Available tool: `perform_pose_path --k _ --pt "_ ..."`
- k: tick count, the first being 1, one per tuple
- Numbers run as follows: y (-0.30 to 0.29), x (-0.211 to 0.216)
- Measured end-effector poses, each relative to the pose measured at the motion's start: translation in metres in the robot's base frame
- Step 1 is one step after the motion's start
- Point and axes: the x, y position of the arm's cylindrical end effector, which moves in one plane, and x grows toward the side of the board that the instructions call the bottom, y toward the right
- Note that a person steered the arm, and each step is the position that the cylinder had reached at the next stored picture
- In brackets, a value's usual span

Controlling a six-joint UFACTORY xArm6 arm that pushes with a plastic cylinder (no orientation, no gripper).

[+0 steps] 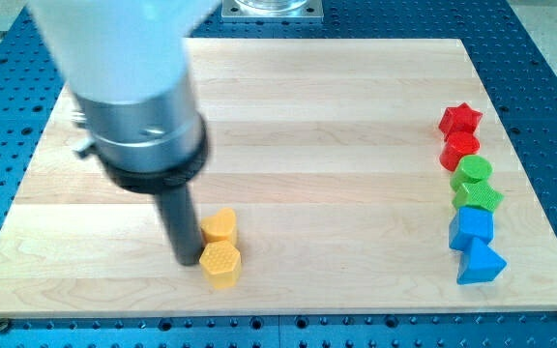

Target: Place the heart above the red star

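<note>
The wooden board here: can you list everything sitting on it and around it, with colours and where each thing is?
yellow heart: one, yellow, lower left of middle, touching the hexagon below it
yellow hexagon: one, yellow, just below the heart
red star: one, red, top of the column at the view's right
red block: one, red, shape unclear, under the star
green blocks: two, green, mid-column
blue blocks: two, blue, bottom of the column
wooden board: one, pale wood, centre
blue perforated table: one, blue, around the board
my tip: one, dark rod, just left of the yellow pair
</note>
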Motion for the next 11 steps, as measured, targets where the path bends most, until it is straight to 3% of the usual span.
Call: perform_pose_path --k 2,3,5,6,7,8,9,10,11 --pt "0.094 -0.043" --pt "0.106 -0.047" --pt "0.051 -0.028" --pt "0.054 -0.004" --pt "-0.028 -0.022" --pt "0.005 -0.087" --pt "0.047 -0.109" --pt "-0.020 -0.104" --pt "-0.042 -0.036"
